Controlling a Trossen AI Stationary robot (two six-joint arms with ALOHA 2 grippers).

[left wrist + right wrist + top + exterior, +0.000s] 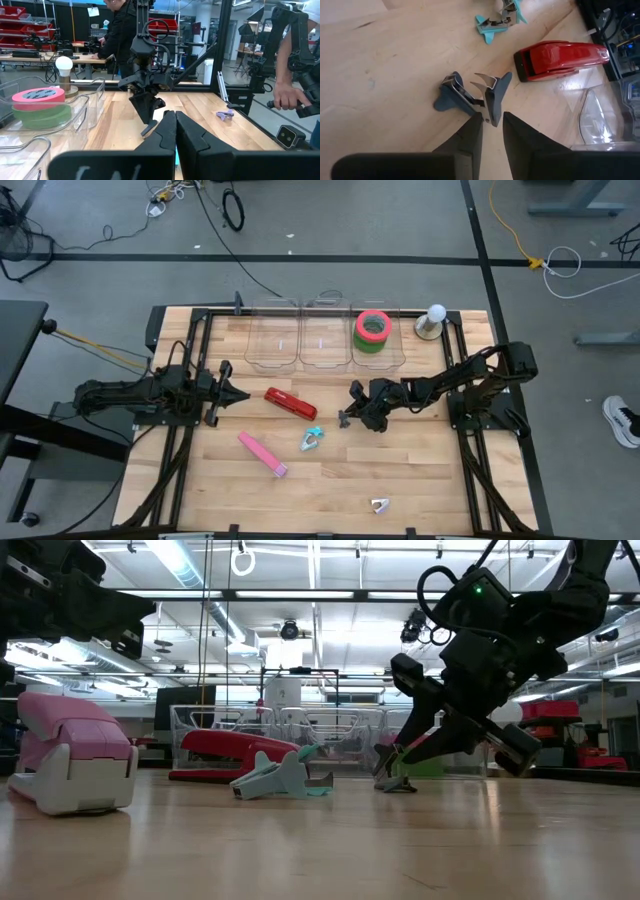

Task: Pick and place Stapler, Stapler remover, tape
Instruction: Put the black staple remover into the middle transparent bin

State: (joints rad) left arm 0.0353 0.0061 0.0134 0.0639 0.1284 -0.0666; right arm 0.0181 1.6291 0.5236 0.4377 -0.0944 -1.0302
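**Inspector:** Front of the counter (440,480) first. What lies there?

**Assistant:** A small pale metal stapler remover (379,505) near the front edge. Behind it lies a long pink plastic stapler (262,453), then a teal winged stapler remover (311,440).

**Inspector:** And the arm at work?

**Assistant:** The right gripper (349,418) is down at mid-counter. Its jaws are narrow, part open at a dark blue-grey stapler remover (457,95). The remover rests on the wood. A glossy red stapler (290,402) lies near it, apart.

**Inspector:** The other arm?

**Assistant:** The left gripper (232,391) waits at the left side, jaws closed and empty.

**Inspector:** At the back?

**Assistant:** Three clear plastic bins (275,345) in a row. The rightmost holds the stacked green and red tape rolls (372,330).

**Inspector:** Recommendation for this step?

**Assistant:** There is no hold yet, and the wings are thin, so I judge the remover may swing or slip. I recommend closing the jaws, then a straight, slow lift and a check that the remover hangs steady. It should clear the bin wall before release. The carry path should stay away from the red stapler.
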